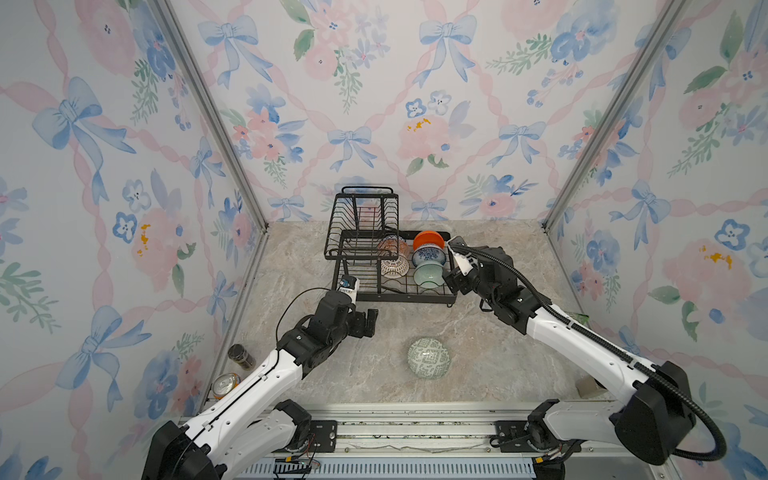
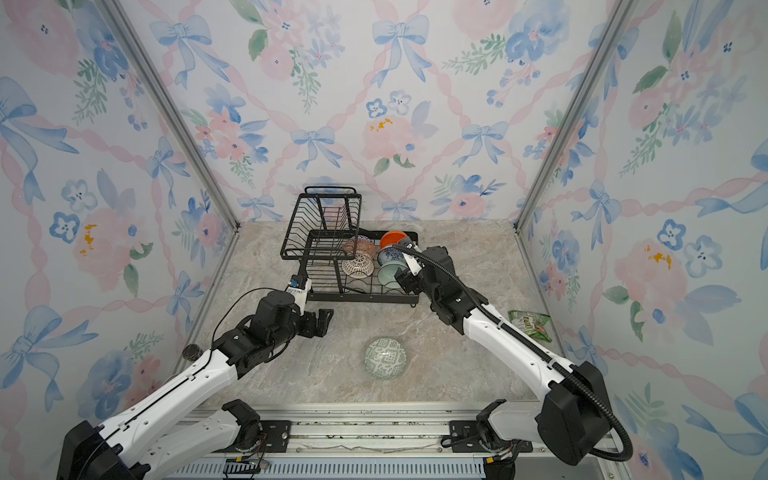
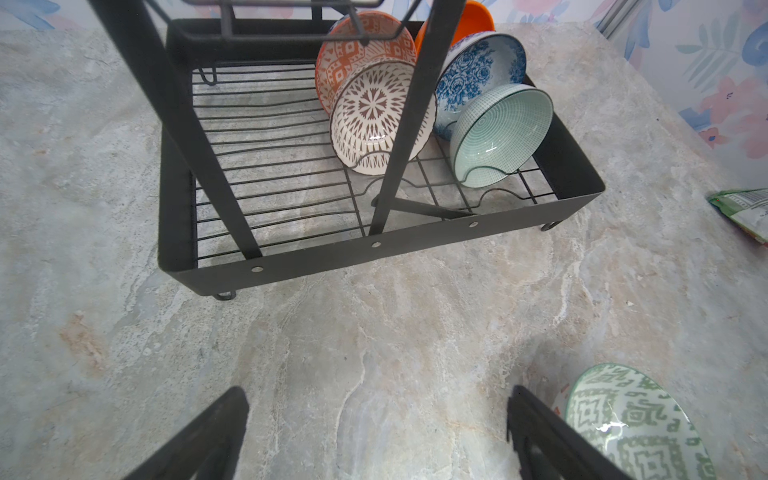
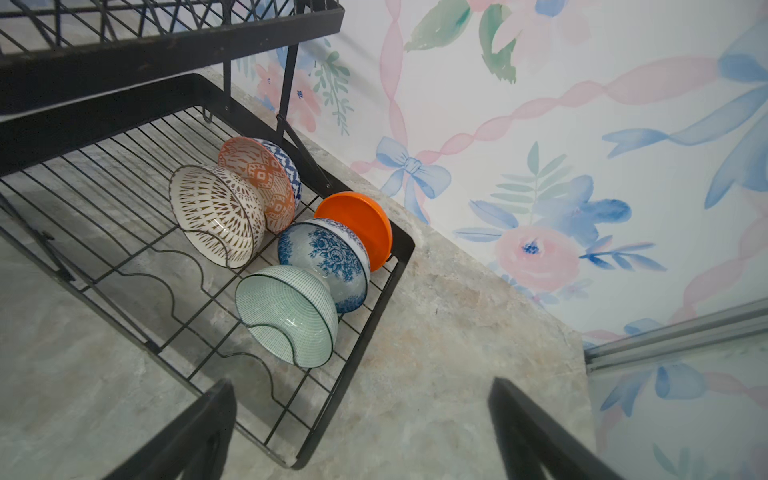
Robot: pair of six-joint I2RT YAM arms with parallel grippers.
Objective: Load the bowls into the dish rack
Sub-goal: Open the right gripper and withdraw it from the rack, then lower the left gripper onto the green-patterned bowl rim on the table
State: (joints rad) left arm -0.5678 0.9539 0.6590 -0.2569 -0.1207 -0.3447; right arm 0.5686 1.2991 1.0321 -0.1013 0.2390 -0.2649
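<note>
The black wire dish rack (image 1: pixel 407 298) (image 2: pixel 361 297) stands at the back middle of the table. Six bowls stand on edge in its low tray: orange (image 4: pixel 357 226), blue floral (image 4: pixel 328 257), pale mint (image 4: pixel 286 311), white with brown lattice (image 4: pixel 216 212), red-orange patterned (image 4: pixel 266 178) and blue-and-white patterned. A grey-green geometric bowl (image 1: pixel 429 357) (image 2: pixel 385 357) (image 3: pixel 636 424) lies upside down on the table in front. My left gripper (image 1: pixel 370 322) (image 3: pixel 378 399) is open and empty, left of that bowl. My right gripper (image 1: pixel 453 264) (image 4: pixel 361 386) is open and empty at the rack's right front corner.
A drink can (image 1: pixel 226 384) and a dark jar (image 1: pixel 241 356) sit along the left wall. A green snack packet (image 2: pixel 530 324) (image 3: pixel 744 212) lies by the right wall. The rack's raised basket tier (image 1: pixel 361 224) overhangs the tray's left half. Floral walls close three sides.
</note>
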